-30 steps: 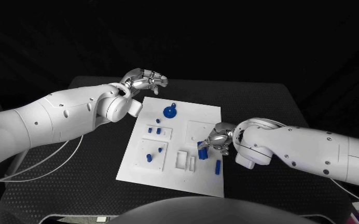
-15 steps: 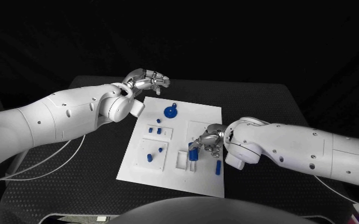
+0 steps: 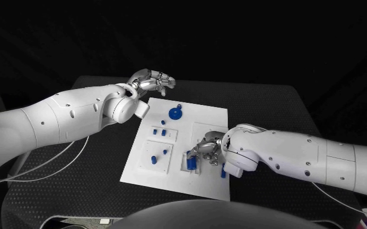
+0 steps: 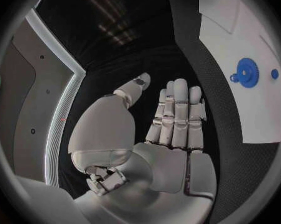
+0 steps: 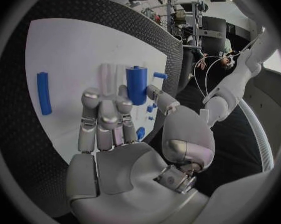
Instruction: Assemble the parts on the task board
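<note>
Blue cylinder part (image 5: 136,85) pinched between right hand's (image 5: 109,119) fingers (image 5: 156,93)

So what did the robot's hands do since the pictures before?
The right hand carried the blue cylinder it holds leftward across the task board, toward the pale slots. The left hand stayed hovering beyond the board's far corner, holding nothing. The blue gear and other parts did not move.

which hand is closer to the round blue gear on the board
Left. The left hand hovers past the task board's far corner, just beyond the blue gear; the right hand holds a blue cylinder farther down.
</note>
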### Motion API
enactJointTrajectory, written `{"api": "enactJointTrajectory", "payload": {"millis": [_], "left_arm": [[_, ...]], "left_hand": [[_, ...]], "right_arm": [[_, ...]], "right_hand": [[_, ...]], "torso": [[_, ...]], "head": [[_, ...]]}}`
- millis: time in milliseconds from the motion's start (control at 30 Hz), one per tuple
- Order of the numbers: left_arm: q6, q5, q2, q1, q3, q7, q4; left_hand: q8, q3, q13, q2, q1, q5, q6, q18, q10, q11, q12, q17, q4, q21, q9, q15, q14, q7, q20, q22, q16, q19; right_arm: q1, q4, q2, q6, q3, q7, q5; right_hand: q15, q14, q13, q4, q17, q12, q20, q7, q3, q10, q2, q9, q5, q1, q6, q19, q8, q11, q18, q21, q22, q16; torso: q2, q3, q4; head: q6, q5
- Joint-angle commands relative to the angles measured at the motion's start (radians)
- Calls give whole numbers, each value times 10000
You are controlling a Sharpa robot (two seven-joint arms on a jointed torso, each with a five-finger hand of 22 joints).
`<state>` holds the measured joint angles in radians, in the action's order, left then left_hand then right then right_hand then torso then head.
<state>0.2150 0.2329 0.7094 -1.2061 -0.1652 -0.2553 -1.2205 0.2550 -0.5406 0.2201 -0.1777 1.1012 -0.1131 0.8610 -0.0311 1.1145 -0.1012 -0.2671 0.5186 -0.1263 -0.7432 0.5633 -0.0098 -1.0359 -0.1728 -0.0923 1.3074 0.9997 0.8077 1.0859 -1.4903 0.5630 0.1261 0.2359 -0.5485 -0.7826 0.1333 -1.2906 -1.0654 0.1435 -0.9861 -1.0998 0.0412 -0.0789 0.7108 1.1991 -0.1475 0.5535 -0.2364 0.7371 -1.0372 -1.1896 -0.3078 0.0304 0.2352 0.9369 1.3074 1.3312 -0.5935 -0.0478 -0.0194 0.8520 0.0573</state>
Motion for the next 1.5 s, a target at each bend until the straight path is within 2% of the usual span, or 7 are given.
{"api": "enactJointTrajectory", "payload": {"millis": [33,700,800,1033,1167,1267,1500], "left_arm": [[-149,65,-23,-13,8,-25,-18],[-131,93,-15,-13,8,9,-23],[-124,97,-15,-13,8,13,-16],[-127,98,-7,-20,8,27,-27],[-137,99,-10,-26,8,32,-34],[-139,106,2,-33,8,46,-39],[-145,131,-34,-42,8,50,-19]], "left_hand": [[63,6,14,-49,-81,46,-52,-116,-74,9,-45,13,43,29,-12,16,34,-2,-149,200,18,15],[66,0,16,-58,-99,45,-59,-117,-82,7,-52,16,76,31,-15,19,41,-4,-146,200,16,11],[67,0,16,-59,-102,45,-60,-117,-83,7,-53,17,81,31,-15,20,42,-4,-145,201,16,10],[68,-1,16,-61,-103,45,-61,-117,-84,6,-53,17,84,31,-16,20,43,-4,-145,201,15,9],[69,-1,16,-61,-109,46,-61,-117,-86,6,-55,18,92,31,-16,21,44,-5,-144,201,15,9],[69,-1,17,-61,-112,46,-62,-117,-86,6,-55,18,96,31,-16,21,44,-5,-143,201,15,8],[70,-3,17,-65,-117,46,-64,-117,-88,5,-58,19,107,31,-17,21,45,-5,-143,202,15,7]], "right_arm": [[-89,80,-19,-126,5,4,-127],[-183,408,-223,-49,4,90,-193],[-192,451,-253,-62,4,98,-192],[-216,487,-340,-145,3,111,-172],[-228,545,-364,-121,3,105,-173],[-229,553,-353,-182,3,98,-174],[-238,522,-383,-208,4,89,-183]], "right_hand": [[31,-34,-18,1,-16,38,9,-10,-19,63,-39,20,26,-109,-70,-15,18,17,266,66,130,-59],[29,-17,-29,-18,-34,73,2,-12,-18,48,31,38,112,-215,-60,17,36,15,266,72,122,-84],[28,-12,-30,-17,-36,79,0,-13,-18,44,25,40,125,-230,-57,25,40,14,266,71,120,-91],[27,-7,-31,-18,-36,87,-2,-14,-20,39,12,43,136,-249,-53,33,45,12,266,70,118,-99],[25,5,-34,-33,-40,108,-8,-18,-34,27,-68,49,259,-314,-41,49,58,9,266,68,111,-120],[26,5,-45,-77,-50,132,-5,-16,-9,26,-131,68,612,-360,-39,57,71,10,266,69,94,-146],[26,7,-54,-96,-58,144,-2,-19,16,22,-216,78,711,-368,-29,62,84,8,266,72,87,-160]], "torso": [[-8,-9,3],[-13,12,-15],[-18,25,-16],[-16,14,-13],[-15,19,-19],[-18,21,-12],[-17,10,-23]], "head": [[23,9],[-1,76],[9,101],[40,99],[39,121],[41,127],[61,157]]}}
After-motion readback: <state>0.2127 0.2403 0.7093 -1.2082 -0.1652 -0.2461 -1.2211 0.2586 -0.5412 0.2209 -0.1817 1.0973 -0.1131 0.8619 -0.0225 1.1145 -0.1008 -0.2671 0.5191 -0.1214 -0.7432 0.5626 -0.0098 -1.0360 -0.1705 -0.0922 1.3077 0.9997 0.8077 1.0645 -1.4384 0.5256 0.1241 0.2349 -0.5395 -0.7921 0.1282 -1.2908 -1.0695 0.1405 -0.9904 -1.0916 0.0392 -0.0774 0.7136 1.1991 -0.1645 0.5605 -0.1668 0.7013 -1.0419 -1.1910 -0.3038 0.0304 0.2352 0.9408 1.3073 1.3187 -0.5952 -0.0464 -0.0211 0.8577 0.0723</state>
